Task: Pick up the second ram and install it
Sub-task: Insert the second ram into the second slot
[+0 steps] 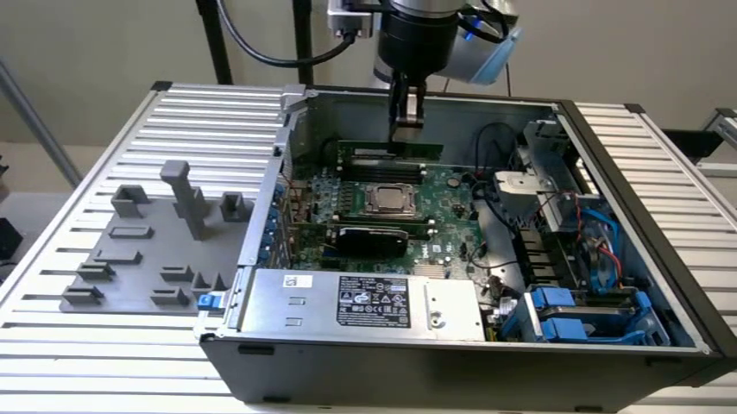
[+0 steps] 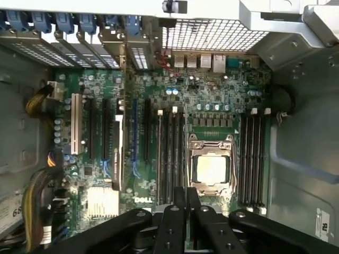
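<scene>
Black two-finger gripper [image 1: 406,134] is pinched shut on the top edge of the second ram [image 1: 386,152], a thin narrow green circuit-board stick with small dark chips. From the wrist view the gripper [image 2: 186,194] shows only a thin seam between its fingers; can't resolve the stick there.

The second ram stands upright, long axis running across the exterior view. It is held well above the board, over the slot bank on the near side of the silver-lidded CPU socket [image 1: 392,200]. Its lower edge is not seated in a slot.

In the wrist view, the fingers line up with the bank of long black memory slots [image 2: 170,153] just beside the CPU socket [image 2: 211,168]. A second slot bank [image 2: 251,159] sits on the socket's other side.

All of this is on the large green motherboard [image 1: 451,216] in the open dark grey metal computer case [image 1: 461,373]. A silver power supply box with a black label [image 1: 368,302] lies against the near wall.

The case sits on a slatted aluminium table [image 1: 674,164]. A grey plastic fixture tray with upright blocks [image 1: 150,259] lies on the table on the exterior view's left, well apart from the gripper.
</scene>
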Robot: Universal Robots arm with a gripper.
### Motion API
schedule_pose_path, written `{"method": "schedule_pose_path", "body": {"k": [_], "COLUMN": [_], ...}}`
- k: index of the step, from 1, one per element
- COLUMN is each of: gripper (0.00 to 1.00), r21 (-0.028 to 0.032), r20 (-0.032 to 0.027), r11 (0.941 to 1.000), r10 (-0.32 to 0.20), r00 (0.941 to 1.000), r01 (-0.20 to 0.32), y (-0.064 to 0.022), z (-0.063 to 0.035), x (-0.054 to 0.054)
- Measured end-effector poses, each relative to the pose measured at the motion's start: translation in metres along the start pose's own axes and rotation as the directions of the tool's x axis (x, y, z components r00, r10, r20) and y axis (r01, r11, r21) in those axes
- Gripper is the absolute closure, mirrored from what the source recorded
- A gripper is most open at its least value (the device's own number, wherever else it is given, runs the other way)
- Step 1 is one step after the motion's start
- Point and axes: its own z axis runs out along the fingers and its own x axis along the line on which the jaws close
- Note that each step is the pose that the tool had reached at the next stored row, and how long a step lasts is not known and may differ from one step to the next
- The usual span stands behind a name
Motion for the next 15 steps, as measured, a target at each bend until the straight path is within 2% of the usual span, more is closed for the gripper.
{"method": "schedule_pose_path", "body": {"k": [4,8,12,14,15], "gripper": [1.00,1.00,1.00,1.00,1.00], "r21": [0.0001,0.0013,0.0029,0.0034,0.0034], "r20": [0.0001,-0.0001,-0.0078,-0.0139,-0.0146], "r11": [1.0000,0.9996,0.9985,0.9983,0.9983], "r10": [0.004,0.027,0.054,0.057,0.057], "r00": [1.0000,0.9996,0.9985,0.9983,0.9982], "r01": [-0.004,-0.027,-0.054,-0.057,-0.057], "y": [-0.0002,-0.0005,-0.0006,-0.0006,-0.0006], "z": [0.0078,0.0149,0.0198,0.0216,0.0217], "x": [-0.010,-0.012,-0.011,-0.011,-0.011]}}
